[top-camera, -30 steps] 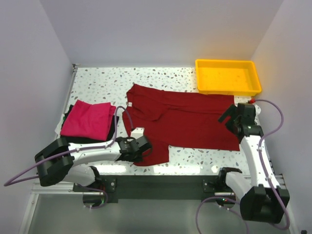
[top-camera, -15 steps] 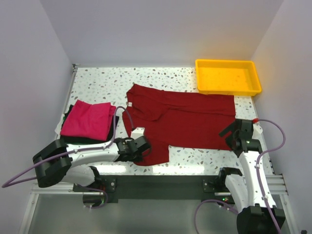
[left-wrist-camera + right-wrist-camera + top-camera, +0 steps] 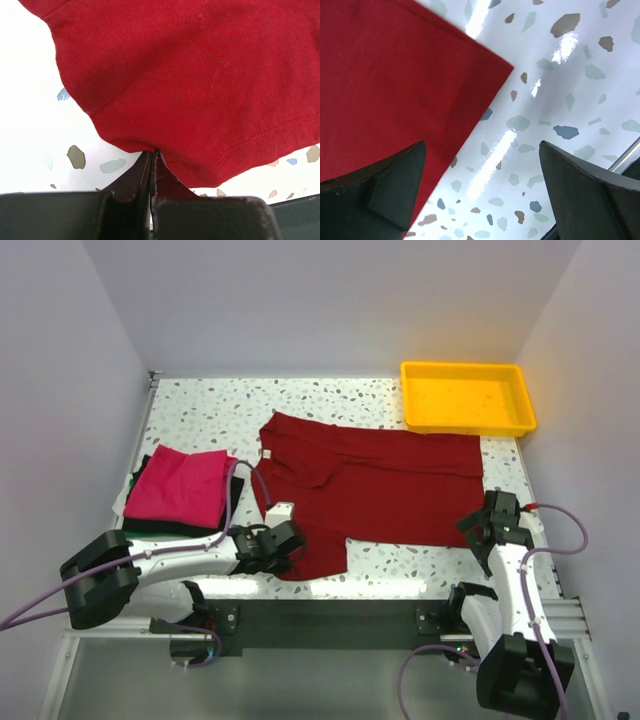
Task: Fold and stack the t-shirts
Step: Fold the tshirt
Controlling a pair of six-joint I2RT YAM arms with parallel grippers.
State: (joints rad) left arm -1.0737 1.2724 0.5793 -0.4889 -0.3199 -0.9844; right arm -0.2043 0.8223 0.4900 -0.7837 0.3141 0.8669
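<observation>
Vanishing between pressed-together left fingers [image 3: 129, 186], crimson t-shirt [image 3: 190, 75] hem

Yellow tray [image 3: 466, 366] blocks the far-right corner, folded t-shirts [image 3: 180, 487] the left edge.

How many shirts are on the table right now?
4: a crimson shirt spread in the middle, a magenta shirt folded at the left, and a black and a dark green shirt under it; more may be hidden beneath.
</observation>
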